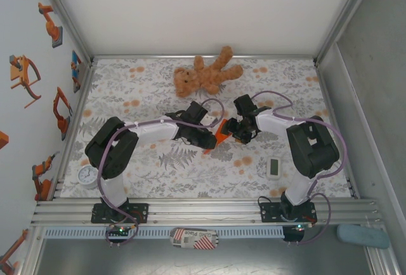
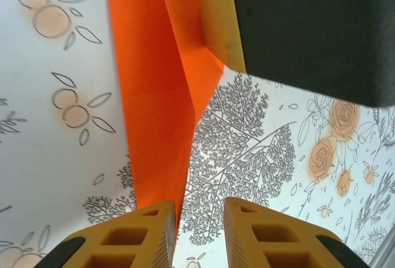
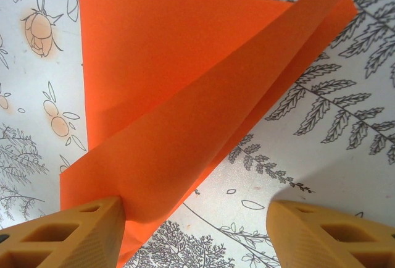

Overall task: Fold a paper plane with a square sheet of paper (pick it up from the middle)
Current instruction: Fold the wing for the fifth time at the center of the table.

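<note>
At the table's middle, both grippers meet over the half-folded paper.

The orange paper [image 1: 219, 134] lies on the floral table [image 1: 139, 91], in front of the bear [image 1: 206, 75] and between the two arms. The left gripper [image 2: 199, 221] has its jaws a narrow way apart, with cloth showing in the gap. The paper's slim end runs down to the inner face of one finger [image 2: 145, 234] and seems to touch it, though no pinch can be made out. The right gripper [image 3: 194, 212] stands wide open. A raised flap of the paper leans on one of its fingers [image 3: 74, 234], and the other finger is well apart from the paper, over bare cloth.
</note>
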`<action>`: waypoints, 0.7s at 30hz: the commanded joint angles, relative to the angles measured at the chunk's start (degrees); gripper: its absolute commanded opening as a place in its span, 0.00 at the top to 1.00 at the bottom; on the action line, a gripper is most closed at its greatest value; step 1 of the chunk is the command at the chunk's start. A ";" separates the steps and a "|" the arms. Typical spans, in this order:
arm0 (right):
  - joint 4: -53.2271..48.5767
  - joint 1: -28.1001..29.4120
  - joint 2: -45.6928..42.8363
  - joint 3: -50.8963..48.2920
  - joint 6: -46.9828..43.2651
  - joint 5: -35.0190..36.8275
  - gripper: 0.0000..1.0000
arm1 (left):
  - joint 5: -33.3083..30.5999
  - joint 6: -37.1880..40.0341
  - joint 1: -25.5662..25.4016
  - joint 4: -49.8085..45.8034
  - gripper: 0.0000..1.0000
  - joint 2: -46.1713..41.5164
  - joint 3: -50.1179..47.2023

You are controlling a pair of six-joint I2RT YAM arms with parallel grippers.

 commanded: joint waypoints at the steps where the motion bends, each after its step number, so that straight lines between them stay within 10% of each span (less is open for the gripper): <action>1: 9.65 0.79 9.54 -3.32 -1.23 3.31 0.36 | -0.04 -0.95 -0.35 -1.00 0.73 0.79 -0.51; 21: 9.71 0.80 9.27 -3.50 -1.00 3.37 0.36 | -0.15 -1.03 -0.24 -1.32 0.85 3.32 -0.23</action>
